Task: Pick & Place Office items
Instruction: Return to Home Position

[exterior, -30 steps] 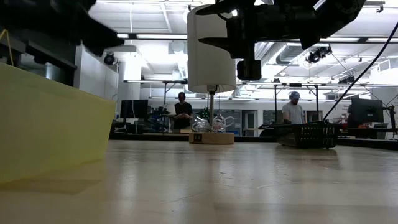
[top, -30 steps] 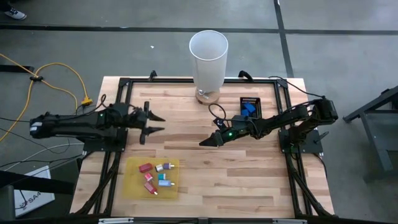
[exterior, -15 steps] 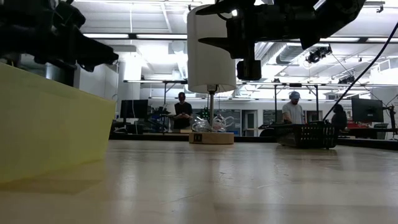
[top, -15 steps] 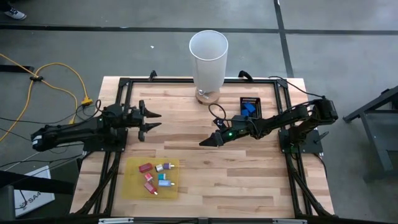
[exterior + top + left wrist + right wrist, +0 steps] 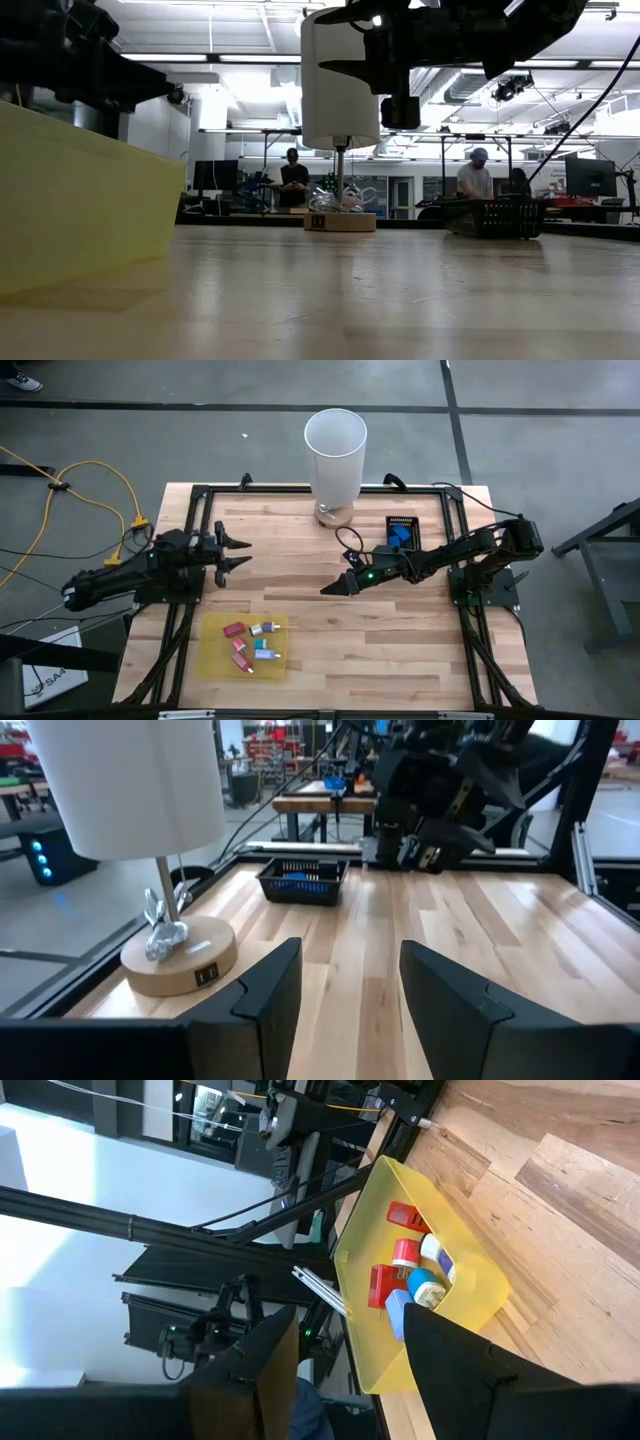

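Wooden surface (image 5: 400, 650): the yellow bin (image 5: 212, 660) near the front-left corner holds red, white and blue office items (image 5: 250, 643); the black tray (image 5: 415, 525) by the far edge holds blue ones. Left arm (image 5: 150, 565), jaws open, has retreated leftward; right arm (image 5: 420, 563) unmoved, jaws open.

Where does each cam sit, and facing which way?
High: above the table, straight down; both arms show, left arm, right arm.
Low: table height, level across toward the lamp; arms overhead.
Left wrist: on left arm, past its open jaws toward lamp, black tray, right arm.
Right wrist: on right arm, past its open jaws toward the yellow bin of office items.
Shared: low and left wrist both see the lamp.
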Robot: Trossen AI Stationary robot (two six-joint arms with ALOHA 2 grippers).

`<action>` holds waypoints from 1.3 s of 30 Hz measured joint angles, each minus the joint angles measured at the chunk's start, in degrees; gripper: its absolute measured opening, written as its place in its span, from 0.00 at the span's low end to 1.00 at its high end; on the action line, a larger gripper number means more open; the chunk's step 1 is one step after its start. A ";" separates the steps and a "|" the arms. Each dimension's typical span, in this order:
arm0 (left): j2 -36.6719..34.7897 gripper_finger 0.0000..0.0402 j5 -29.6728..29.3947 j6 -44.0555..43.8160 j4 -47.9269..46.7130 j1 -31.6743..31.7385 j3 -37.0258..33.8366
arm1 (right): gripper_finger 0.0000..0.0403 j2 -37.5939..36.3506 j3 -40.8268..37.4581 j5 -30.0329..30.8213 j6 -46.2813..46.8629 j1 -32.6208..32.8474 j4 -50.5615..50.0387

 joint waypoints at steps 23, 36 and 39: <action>-3.98 0.41 -0.08 -5.21 4.34 0.00 -6.88 | 0.42 0.00 0.01 0.00 0.00 0.00 -0.02; -3.94 0.41 -0.04 -5.96 3.70 0.00 -7.08 | 0.42 0.00 0.00 0.00 -0.01 0.01 -0.02; -3.94 0.41 -0.02 -5.78 3.66 0.00 -7.10 | 0.42 0.01 0.01 0.00 0.00 0.01 -0.02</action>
